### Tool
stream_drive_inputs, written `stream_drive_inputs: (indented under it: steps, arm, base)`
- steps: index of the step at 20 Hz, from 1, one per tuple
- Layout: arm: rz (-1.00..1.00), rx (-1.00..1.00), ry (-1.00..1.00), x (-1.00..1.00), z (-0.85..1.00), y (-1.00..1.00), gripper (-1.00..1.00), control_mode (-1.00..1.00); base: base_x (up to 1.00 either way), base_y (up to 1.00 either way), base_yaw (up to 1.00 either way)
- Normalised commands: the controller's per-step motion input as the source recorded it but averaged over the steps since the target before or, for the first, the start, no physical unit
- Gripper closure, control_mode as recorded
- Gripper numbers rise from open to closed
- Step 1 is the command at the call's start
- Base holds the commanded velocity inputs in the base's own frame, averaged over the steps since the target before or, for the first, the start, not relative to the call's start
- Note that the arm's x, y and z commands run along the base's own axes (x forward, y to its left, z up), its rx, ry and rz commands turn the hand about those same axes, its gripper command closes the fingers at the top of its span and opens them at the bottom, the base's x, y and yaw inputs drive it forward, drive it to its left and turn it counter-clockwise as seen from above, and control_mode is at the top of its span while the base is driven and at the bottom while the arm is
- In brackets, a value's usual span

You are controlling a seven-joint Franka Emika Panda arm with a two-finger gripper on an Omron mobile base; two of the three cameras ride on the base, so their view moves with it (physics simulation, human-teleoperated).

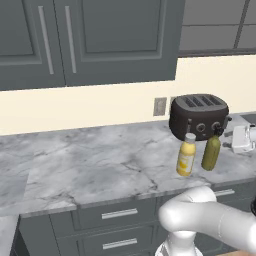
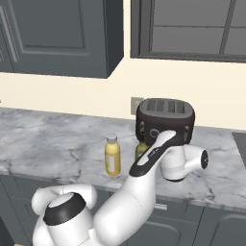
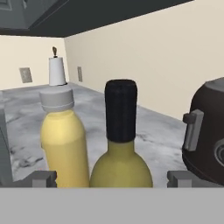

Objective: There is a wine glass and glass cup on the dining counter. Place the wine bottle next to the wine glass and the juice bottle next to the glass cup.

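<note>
Wine bottle (image 1: 211,153): a slim olive-green body with a narrow neck and a matte black top is seen; it stands upright on the marble worktop (image 1: 90,165), just in front of the toaster (image 1: 199,116).
Juice bottle (image 1: 186,155): a short, rounded yellow-orange body with a pale grey cap and a light label is seen, upright just beside the wine bottle, apart from it.
Marble worktop: a smooth grey-white veined slab is carried on dark grey drawers with metal bar handles.
Toaster: a dark, rounded, glossy casing with slots on top and knobs on its front is shown.
Arm: a white glossy elbow is bent low in front of the drawers, and the forearm is stretched forward to the bottles, with the hand held level.
Gripper (image 3: 112,178): the jaws are spread wide and nothing is grasped; the grey fingertips (image 3: 41,178) are set to either side of the wine bottle's shoulder, with the juice bottle close by one of them.
</note>
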Motion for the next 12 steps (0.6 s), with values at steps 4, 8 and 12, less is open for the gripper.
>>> stream_drive_inputs:
  steps: [4, 8, 12]
  arm:
    - [0.00, 0.00, 0.00, 0.01, -0.01, 0.18, -1.00, -1.00]
    - [0.00, 0.00, 0.00, 0.01, 0.00, 0.13, -1.00, -1.00]
    - [0.00, 0.00, 0.01, 0.04, 0.00, 0.02, -1.00, -1.00]
  base:
    - [0.00, 0.00, 0.00]
    - [0.00, 0.00, 0.00]
    - [0.00, 0.00, 0.00]
